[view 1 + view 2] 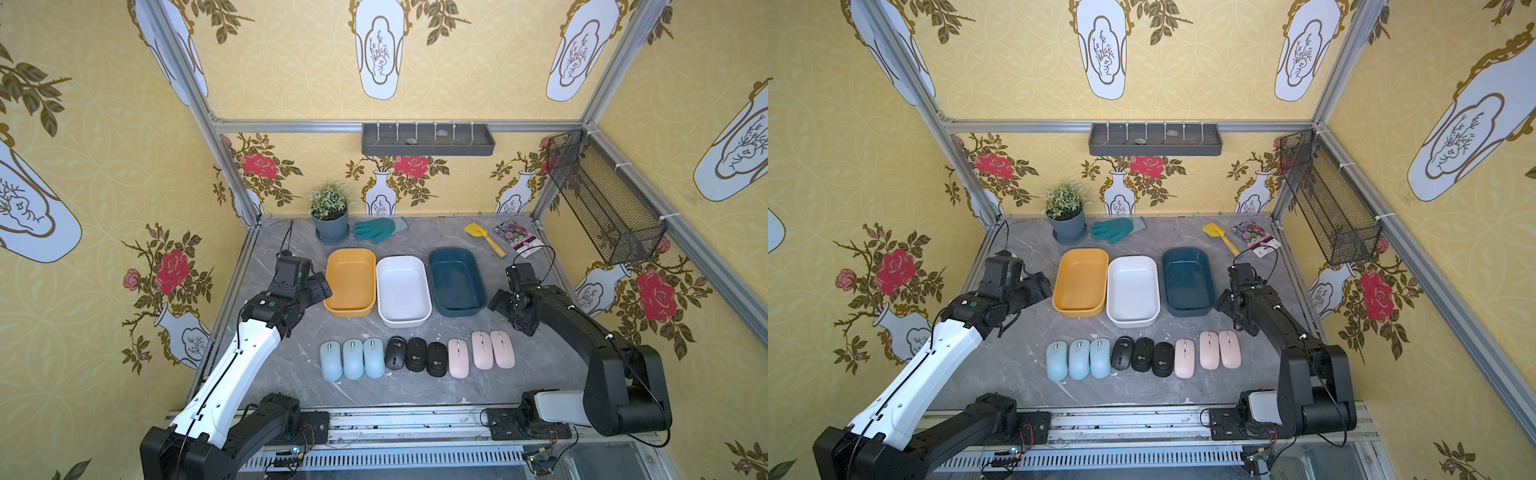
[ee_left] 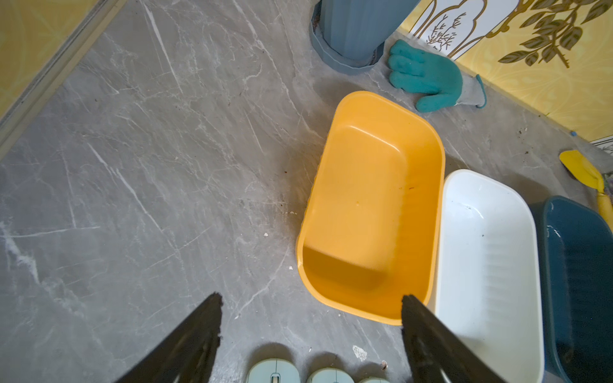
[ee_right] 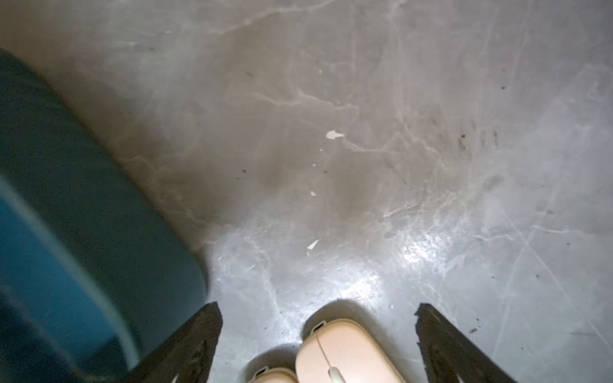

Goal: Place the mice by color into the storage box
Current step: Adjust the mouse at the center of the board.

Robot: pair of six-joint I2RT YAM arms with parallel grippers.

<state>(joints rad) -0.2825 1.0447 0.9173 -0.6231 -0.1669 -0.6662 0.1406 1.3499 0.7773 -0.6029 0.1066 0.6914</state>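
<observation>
Several mice lie in a row near the table's front: three pale blue mice (image 1: 353, 359), three black mice (image 1: 416, 354) and three pale pink mice (image 1: 482, 350). Behind them stand the storage boxes, all empty: orange (image 1: 351, 278), white (image 1: 403, 291) and dark teal (image 1: 457, 282). My left gripper (image 2: 311, 296) hovers open left of the orange box (image 2: 428, 159), with the tips of the blue mice (image 2: 272, 373) just in front of its fingers. My right gripper (image 3: 317, 305) hangs open just behind the pink mice (image 3: 345, 351), beside the teal box (image 3: 66, 199). Neither gripper holds anything.
At the back stand a potted plant (image 1: 330, 216), a green glove (image 1: 376, 229), a yellow trowel (image 1: 484, 239) and a seed packet (image 1: 517, 239). A black mesh basket (image 1: 598, 199) juts from the right wall. A grey shelf (image 1: 428, 139) hangs on the rear wall.
</observation>
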